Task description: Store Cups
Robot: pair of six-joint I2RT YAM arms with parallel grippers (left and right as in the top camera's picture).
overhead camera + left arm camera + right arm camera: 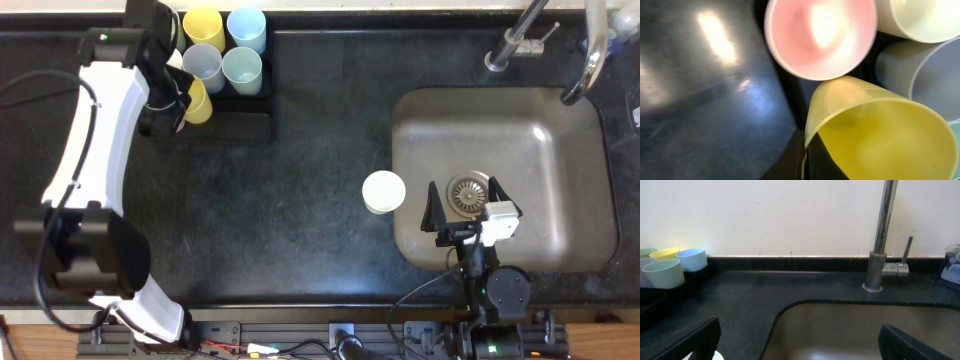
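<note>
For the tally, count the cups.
9: yellow cup, blue cup, grey cup, mint cup, pink cup, white cup, green cup in the tray; second yellow cup in left gripper; white cup beside sink. The arm may hide more.

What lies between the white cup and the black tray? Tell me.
Nothing; the top view shows only bare dark countertop between the white cup and the tray.

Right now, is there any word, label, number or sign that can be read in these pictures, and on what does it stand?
No text can be read.
The bottle beside the faucet carries a blue label, too blurred to read.
The cups show no print.
</note>
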